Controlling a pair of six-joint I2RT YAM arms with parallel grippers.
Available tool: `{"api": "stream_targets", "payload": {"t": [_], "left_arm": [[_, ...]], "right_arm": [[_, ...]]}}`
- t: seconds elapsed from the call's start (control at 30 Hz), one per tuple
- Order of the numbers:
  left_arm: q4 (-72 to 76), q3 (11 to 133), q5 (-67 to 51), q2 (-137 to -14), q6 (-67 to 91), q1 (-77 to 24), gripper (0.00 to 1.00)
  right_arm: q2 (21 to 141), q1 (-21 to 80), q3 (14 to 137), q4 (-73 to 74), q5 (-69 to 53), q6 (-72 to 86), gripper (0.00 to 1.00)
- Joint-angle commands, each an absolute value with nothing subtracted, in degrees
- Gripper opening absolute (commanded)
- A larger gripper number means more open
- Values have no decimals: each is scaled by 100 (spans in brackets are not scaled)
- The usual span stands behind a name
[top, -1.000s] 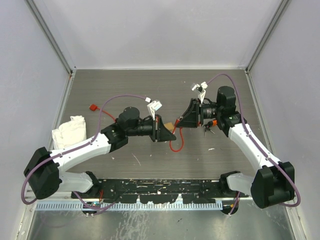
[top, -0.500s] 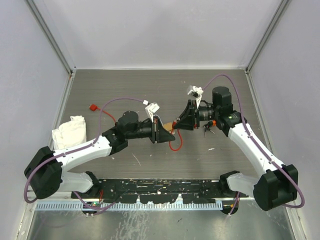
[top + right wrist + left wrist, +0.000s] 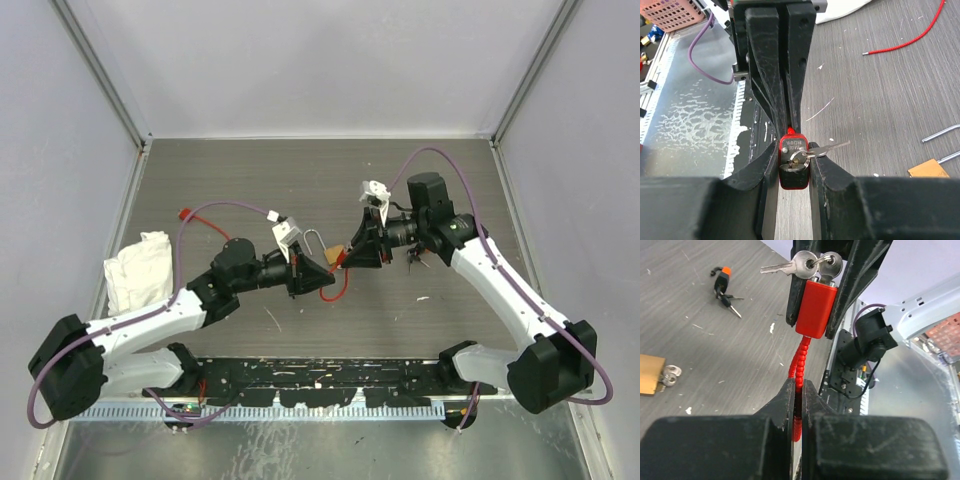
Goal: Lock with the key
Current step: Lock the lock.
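Left gripper (image 3: pixel 308 273) and right gripper (image 3: pixel 357 252) meet tip to tip mid-bench (image 3: pixel 300 180), red cable lock (image 3: pixel 330 294) looping below them. Brass padlock (image 3: pixel 337 252) just beside. Key bunch (image 3: pixel 414 258) lies behind right gripper. White cloth (image 3: pixel 138 265) at left edge.

Brass padlock (image 3: pixel 337 250), silver shackle open, lies flat mid worktop (image 3: pixel 250 170), which is grey and wood-grained. Small silver keys (image 3: pixel 668 375) touch the padlock's side. Crumpled white cloth (image 3: pixel 137 265) sits well left of the padlock, by the wall. Pink mesh basket (image 3: pixel 675 15) is off the worktop, well apart from the padlock.
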State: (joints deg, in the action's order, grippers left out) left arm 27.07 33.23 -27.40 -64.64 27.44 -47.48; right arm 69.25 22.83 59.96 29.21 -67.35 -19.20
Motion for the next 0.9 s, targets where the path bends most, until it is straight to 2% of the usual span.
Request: {"api": "stream_targets", "payload": {"t": [0.0, 0.2, 0.67, 0.87], "left_arm": [[3881, 3669, -2459, -6103, 2104, -4648, 0], [4262, 3686, -2468, -6636, 2396, -4805, 0], [4108, 3208, -2336, -6572, 2200, -4878, 0], [4347, 2990, -2381, -6646, 2099, -4903, 0]], "right_arm": [[6900, 2347, 5647, 3005, -6704, -1580, 1], [6727, 2348, 5370, 1881, -7052, -574, 1], [6541, 2354, 5335, 2663, -6638, -1589, 1], [6535, 2351, 5415, 2745, -6446, -1641, 10]]}}
